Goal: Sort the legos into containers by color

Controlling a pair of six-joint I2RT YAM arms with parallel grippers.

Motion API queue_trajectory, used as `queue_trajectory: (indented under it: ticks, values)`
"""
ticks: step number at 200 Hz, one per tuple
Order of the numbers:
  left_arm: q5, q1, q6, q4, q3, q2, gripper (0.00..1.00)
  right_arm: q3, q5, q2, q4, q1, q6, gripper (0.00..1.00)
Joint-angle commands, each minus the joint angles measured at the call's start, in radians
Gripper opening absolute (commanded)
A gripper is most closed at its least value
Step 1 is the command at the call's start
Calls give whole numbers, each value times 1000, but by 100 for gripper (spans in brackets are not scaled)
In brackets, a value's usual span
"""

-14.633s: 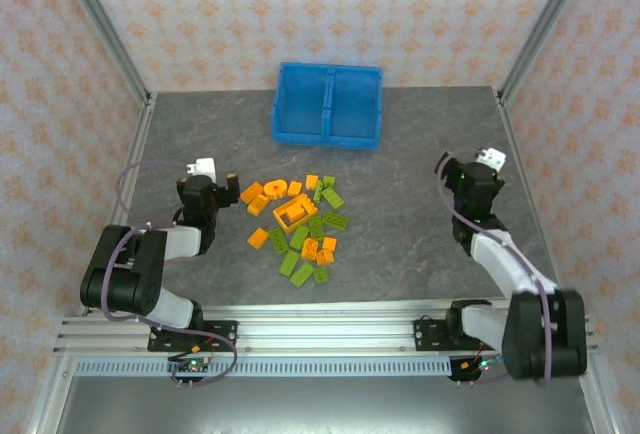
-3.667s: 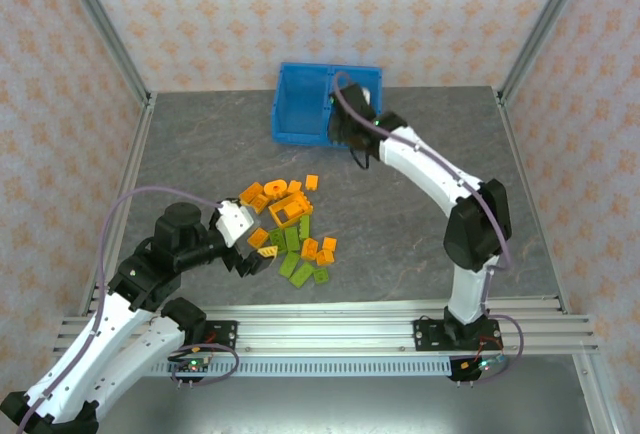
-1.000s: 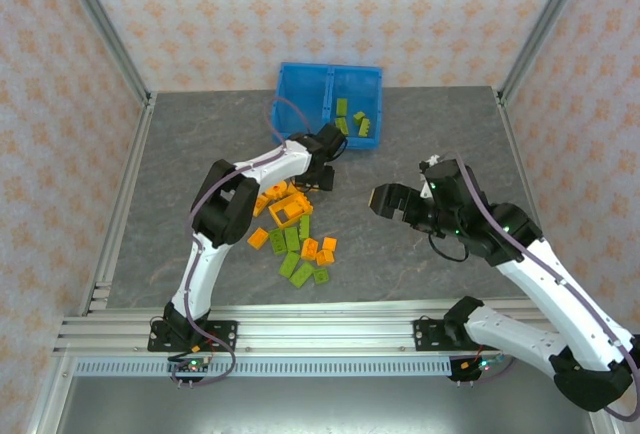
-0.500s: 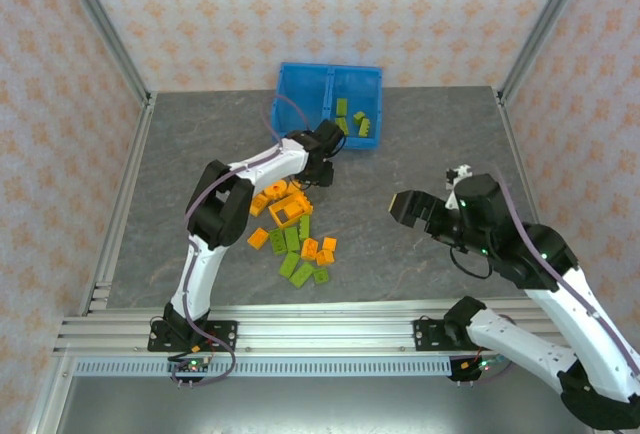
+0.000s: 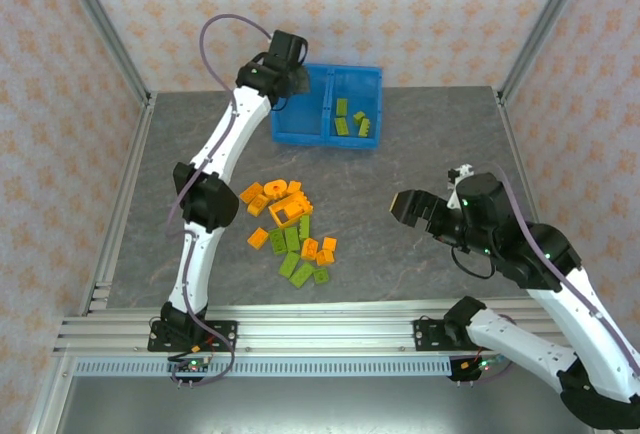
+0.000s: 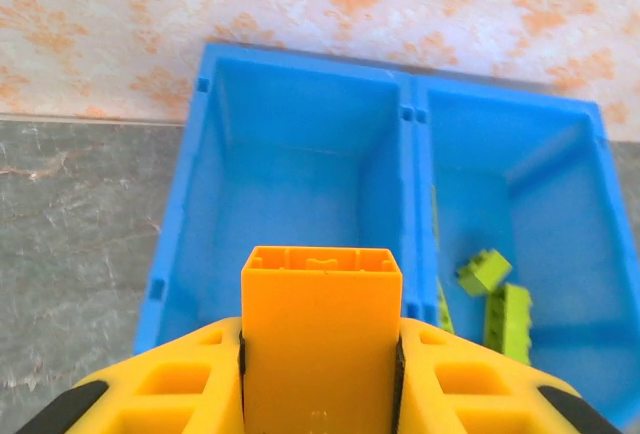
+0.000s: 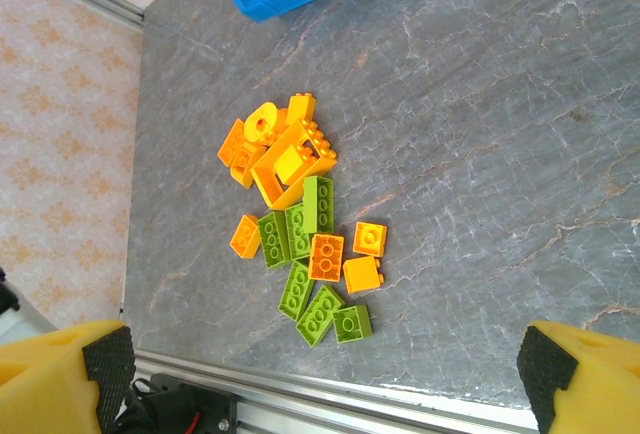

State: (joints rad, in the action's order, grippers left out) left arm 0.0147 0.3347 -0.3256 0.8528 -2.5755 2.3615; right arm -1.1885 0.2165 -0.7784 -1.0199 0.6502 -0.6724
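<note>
1. Over the far edge of the table (image 5: 420,144), in the top view, the left gripper (image 5: 287,62) hangs above the left compartment (image 5: 305,109) of the blue bin (image 5: 327,138). Its grip cannot be judged from this angle. Lime green bricks (image 5: 351,120) lie in the right compartment (image 5: 366,84). The loose pile of legos (image 5: 291,239), orange and green mixed, sits mid-table, with the hollow orange square piece (image 5: 291,212) toward its far side. The right gripper (image 5: 405,206) hovers over bare table, well to the right of the pile.
2. Seen from the left wrist, the yellow fingers (image 6: 180,384) are clamped on an orange brick (image 6: 320,314), held upright between them. The blue floor of the left compartment lies beyond it. The green bricks rest in the right compartment, near the divider (image 6: 410,194).
3. Seen from the right wrist, the fingertips (image 7: 70,374) sit at the lower corners, spread wide and holding nothing. The pile lies on the table between and beyond them. A corner of the bin shows at the top edge.
</note>
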Motion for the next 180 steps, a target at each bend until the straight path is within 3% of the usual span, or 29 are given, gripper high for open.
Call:
queue_trajectory:
  ticks: [1,38,79,122,140,180]
  values:
    - [-108,-17,47,26,-49,117,30,-39,-20,-32,21,6,3,100]
    - [-119,-21,59,-42,-48,176,32,-66,-7,-75,1,6,15,99]
    - [-108,-20,41,-53,-49,177,58,-49,-23,-50,8,7,-11,99]
    - [-163,-19,29,46,-14,42,59,-45,-29,-60,31,6,2,100]
    - [-160,-18,-4,53,153,-114,59,-40,-28,-75,46,6,14,100]
    - [-56,-19,-73,-133,850,-611,61,-26,-24,-114,69,7,50,100]
